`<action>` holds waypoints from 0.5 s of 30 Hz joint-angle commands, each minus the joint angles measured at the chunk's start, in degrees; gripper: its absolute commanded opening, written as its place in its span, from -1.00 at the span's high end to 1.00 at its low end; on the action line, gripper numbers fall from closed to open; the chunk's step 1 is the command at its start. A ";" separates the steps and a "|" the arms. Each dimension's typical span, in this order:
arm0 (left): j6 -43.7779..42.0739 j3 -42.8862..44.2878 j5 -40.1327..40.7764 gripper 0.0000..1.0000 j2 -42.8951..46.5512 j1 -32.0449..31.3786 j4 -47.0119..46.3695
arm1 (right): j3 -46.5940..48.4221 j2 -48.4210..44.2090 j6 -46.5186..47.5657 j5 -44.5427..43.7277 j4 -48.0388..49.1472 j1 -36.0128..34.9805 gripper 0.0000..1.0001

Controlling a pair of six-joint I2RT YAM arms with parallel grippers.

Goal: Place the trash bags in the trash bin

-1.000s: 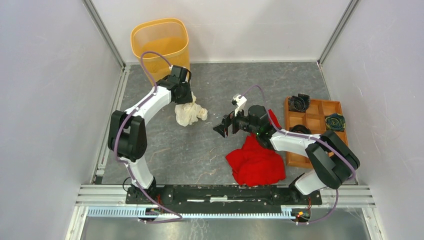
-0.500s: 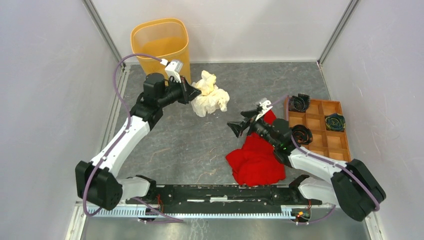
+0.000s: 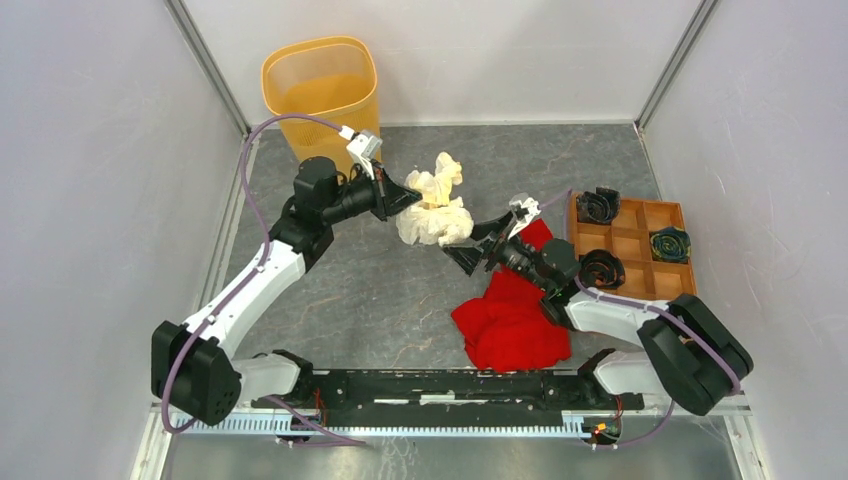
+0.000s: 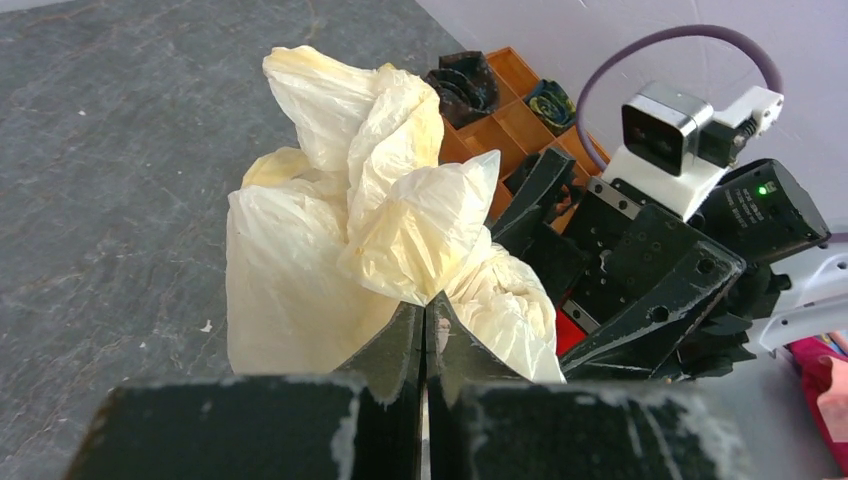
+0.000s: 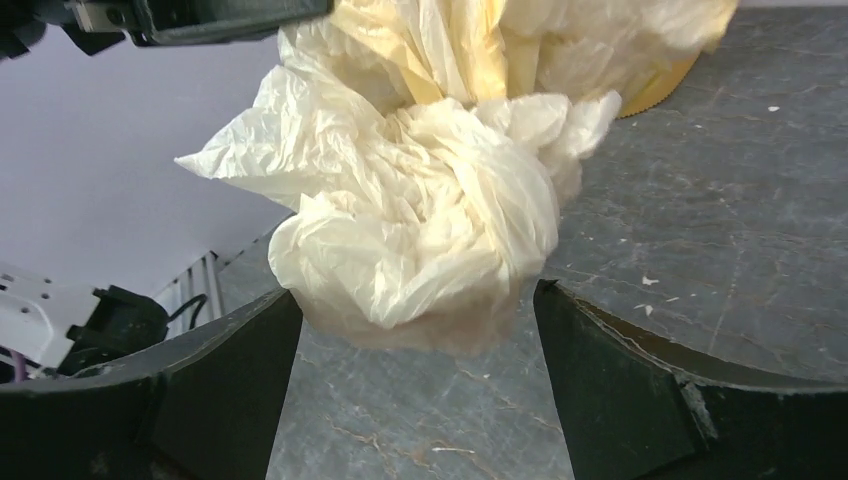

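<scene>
The crumpled cream-white trash bag [image 3: 433,207] hangs above the table's middle, held by my left gripper [image 3: 408,193], which is shut on its film. It fills the left wrist view [image 4: 380,240], pinched at the fingertips [image 4: 427,315]. My right gripper [image 3: 473,247] is open, just right of the bag and pointing at it. In the right wrist view the bag [image 5: 430,200] hangs between and just beyond the open fingers, which do not touch it. The yellow-orange trash bin [image 3: 322,90] stands at the far left, behind the left gripper.
A red cloth heap [image 3: 510,322] lies near the front, under the right arm. A brown wooden compartment tray [image 3: 640,250] with dark coiled items stands at the right. Grey walls close in the left, right and far sides.
My left gripper has carried the bag away from the bin, right toward the middle. My right gripper has moved toward the bag, staying open.
</scene>
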State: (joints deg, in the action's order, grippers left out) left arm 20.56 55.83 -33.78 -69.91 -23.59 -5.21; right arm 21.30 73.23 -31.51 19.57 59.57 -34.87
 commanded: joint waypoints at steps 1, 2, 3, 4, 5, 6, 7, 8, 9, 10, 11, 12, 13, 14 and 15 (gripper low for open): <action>-1.12 0.41 -2.18 0.96 -0.94 -0.41 -3.04 | 0.23 2.24 -3.93 2.03 12.29 -0.32 -0.76; -1.05 0.37 -2.17 0.96 -0.84 -0.42 -3.19 | 0.10 3.32 -3.21 2.15 12.70 -0.29 -0.63; -0.97 0.15 -2.17 0.96 -0.47 -0.44 -3.48 | 0.21 4.22 -2.62 2.30 12.68 -0.28 -0.49; -0.84 -0.06 -1.79 0.96 -0.18 -0.40 -3.83 | 0.38 5.33 -1.87 2.58 12.63 -0.30 -0.24; -0.82 -0.29 -1.34 0.96 0.22 -0.45 -4.03 | 0.75 6.39 -1.20 3.02 12.60 -0.21 0.07; -0.93 -0.51 -0.65 0.96 0.69 -0.44 -4.15 | 1.16 7.07 -0.69 3.55 12.23 -0.24 0.29; -1.22 -0.73 0.35 0.96 1.21 -0.40 -4.12 | 1.78 7.80 -0.09 4.21 11.58 -0.21 0.46; -1.47 -0.91 1.36 0.96 1.97 -0.40 -4.06 | 2.58 8.33 1.16 5.50 10.85 -0.32 0.55; -1.75 -1.17 2.68 0.96 2.79 -0.38 -4.03 | 3.29 8.89 2.81 7.55 9.90 -0.36 0.61; -2.15 -1.47 4.10 0.96 3.75 -0.30 -3.94 | 4.27 9.24 6.09 9.47 8.20 -0.36 0.67; -2.66 -1.84 5.65 0.96 4.94 -0.27 -3.89 | 5.03 9.30 10.46 11.35 4.95 -0.46 0.72; -2.92 -2.24 7.39 0.96 6.05 -0.24 -3.78 | 5.84 9.09 14.63 11.79 1.29 -0.76 0.77; -3.49 -2.61 8.85 0.96 7.40 -0.21 -3.76 | 6.53 8.75 19.46 10.81 -3.88 -1.24 0.80; -3.89 -3.04 10.51 0.96 8.82 -0.08 -3.80 | 7.36 8.42 23.40 9.29 -8.30 -1.80 0.83; -4.20 -3.54 11.98 0.96 10.17 -0.06 -3.98 | 7.96 8.05 27.68 6.75 -13.11 -2.47 0.85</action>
State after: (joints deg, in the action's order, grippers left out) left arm 20.34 53.34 -28.95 -65.80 -23.88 -6.11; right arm 24.97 82.54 -22.26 27.16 60.75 -35.46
